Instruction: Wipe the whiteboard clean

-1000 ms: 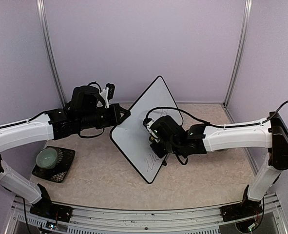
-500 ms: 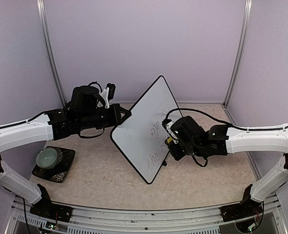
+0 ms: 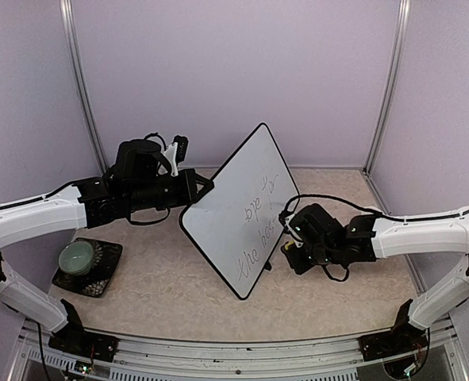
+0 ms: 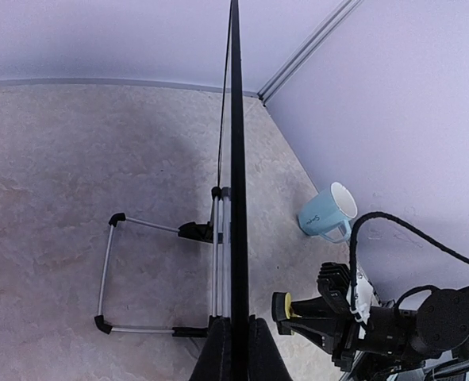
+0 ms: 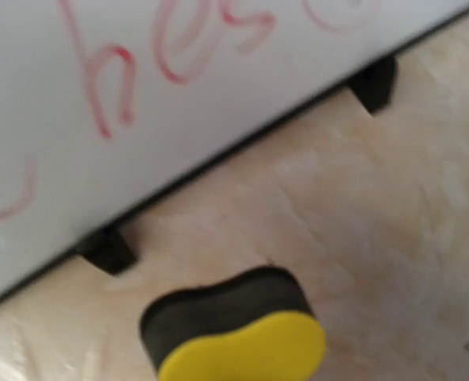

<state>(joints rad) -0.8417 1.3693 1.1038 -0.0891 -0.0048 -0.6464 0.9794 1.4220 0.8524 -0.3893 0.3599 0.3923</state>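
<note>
The whiteboard [image 3: 236, 213] stands tilted on edge in the middle of the table, with handwriting across its face. My left gripper [image 3: 196, 189] is shut on its left edge; in the left wrist view the whiteboard [image 4: 238, 159] shows edge-on between the fingers [image 4: 218, 357]. My right gripper [image 3: 291, 246] is shut on a small yellow and black eraser [image 3: 286, 248], a little to the right of the board's lower edge and apart from it. In the right wrist view the eraser [image 5: 234, 333] sits below the whiteboard [image 5: 178, 87], whose red writing is blurred.
A pale green bowl rests on a black dish [image 3: 87, 266] at the left. A light blue mug [image 4: 328, 213] stands to the right of the board near the right wall. A wire stand [image 4: 107, 270] props the board from behind. Two black feet [image 5: 107, 250] rest on the table.
My right arm has drawn back to the right off the board's face, taking the eraser with it and uncovering the writing. The left arm and the board have stayed still.
</note>
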